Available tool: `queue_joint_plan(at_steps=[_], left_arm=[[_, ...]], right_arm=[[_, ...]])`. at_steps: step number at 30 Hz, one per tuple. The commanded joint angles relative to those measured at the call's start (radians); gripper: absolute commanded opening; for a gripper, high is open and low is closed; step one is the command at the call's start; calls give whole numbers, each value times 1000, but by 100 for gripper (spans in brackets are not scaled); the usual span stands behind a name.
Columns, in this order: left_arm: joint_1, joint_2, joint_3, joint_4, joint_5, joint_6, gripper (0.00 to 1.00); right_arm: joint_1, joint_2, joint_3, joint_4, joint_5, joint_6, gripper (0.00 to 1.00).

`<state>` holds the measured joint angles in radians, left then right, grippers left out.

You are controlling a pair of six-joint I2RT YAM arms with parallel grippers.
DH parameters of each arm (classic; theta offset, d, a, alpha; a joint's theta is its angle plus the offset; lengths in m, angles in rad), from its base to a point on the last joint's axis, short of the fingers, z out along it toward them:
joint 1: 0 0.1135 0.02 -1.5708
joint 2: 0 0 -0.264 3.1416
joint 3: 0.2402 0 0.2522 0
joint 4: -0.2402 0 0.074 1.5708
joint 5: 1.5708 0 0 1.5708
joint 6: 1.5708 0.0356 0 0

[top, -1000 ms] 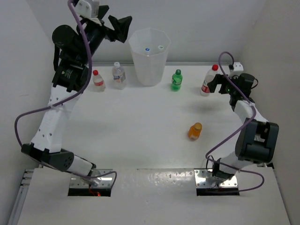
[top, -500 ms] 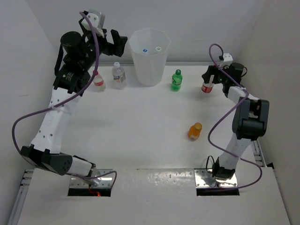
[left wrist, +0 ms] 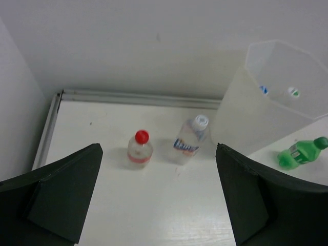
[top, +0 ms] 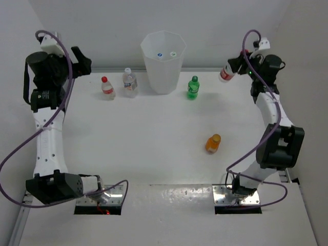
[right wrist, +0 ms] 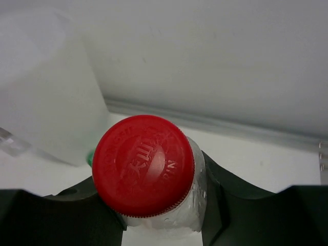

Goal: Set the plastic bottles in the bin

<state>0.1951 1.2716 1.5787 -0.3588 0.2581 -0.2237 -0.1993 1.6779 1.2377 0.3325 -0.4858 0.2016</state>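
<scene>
1. Now the right claw (top: 231, 68) clamps a red-capped bottle (right wrist: 143, 169), tilted, well right of the bin (top: 163, 72).
2. Left claw (top: 83, 62) gapes wide, holding nothing, at the far left.
3. Two caps (top: 160, 54) show inside the bin.
4. On the worktop (top: 154, 133) stand a red-topped bottle (top: 107, 87), white-capped bottle (top: 129, 82), green bottle (top: 192, 87) and orange bottle (top: 213, 143).

Overhead, 2 wrist views; shared bin (top: 162, 77)

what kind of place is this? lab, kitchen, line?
Probably a lab test cell: white table boxed in by plain white walls, two arms bolted at its near edge, a bin and small bottles staged as props.
</scene>
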Motion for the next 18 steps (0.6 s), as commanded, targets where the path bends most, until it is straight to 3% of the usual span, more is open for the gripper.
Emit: queue_joint_plan(at_steps=[1, 8, 18], left_arm=[[59, -76, -118, 3, 95, -33, 100], [104, -172, -437, 56, 194, 67, 100], [122, -221, -628, 181, 152, 78, 100]], right_arm=[[59, -104, 159, 102, -56, 125, 4], [298, -26, 460, 149, 16, 130, 1], [486, 382, 860, 132, 153, 36, 0]])
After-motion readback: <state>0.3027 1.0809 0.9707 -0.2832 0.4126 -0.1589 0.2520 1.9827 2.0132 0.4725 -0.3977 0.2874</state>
